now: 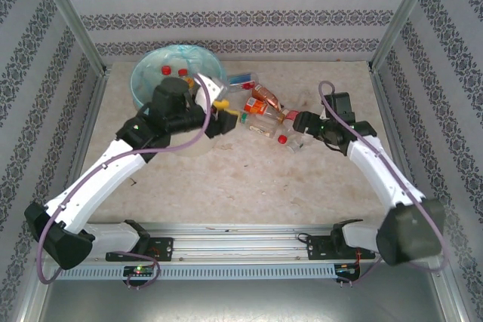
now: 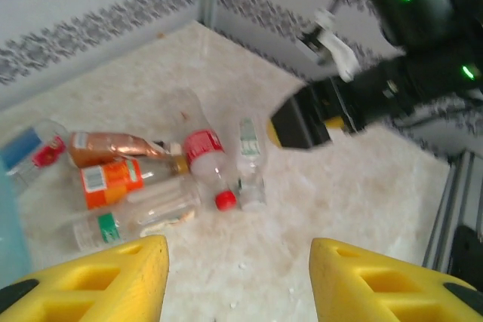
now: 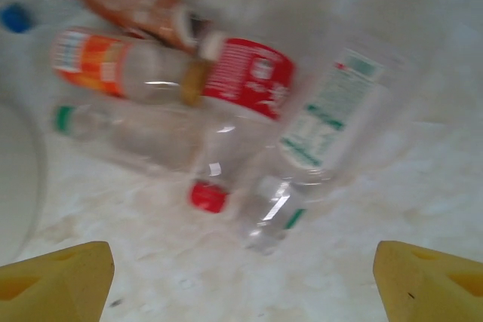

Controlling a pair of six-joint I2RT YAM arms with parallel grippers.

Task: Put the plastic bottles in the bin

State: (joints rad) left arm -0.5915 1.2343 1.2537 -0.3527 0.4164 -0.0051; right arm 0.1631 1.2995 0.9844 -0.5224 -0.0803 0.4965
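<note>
Right gripper (image 3: 241,277) about midway back, fingers spread wide and empty over the red-labelled bottle (image 3: 243,79), probably set to straddle it for a pick. Left gripper (image 2: 238,262) also parted, holding nothing, just beside the bin (image 1: 137,73). Between them on the worktop (image 1: 226,179), a loose heap of plastic bottles (image 1: 264,111), lying flat, touching and crossed. Farther back, red caps (image 1: 166,70) inside the bin: some bottles in already.
</note>
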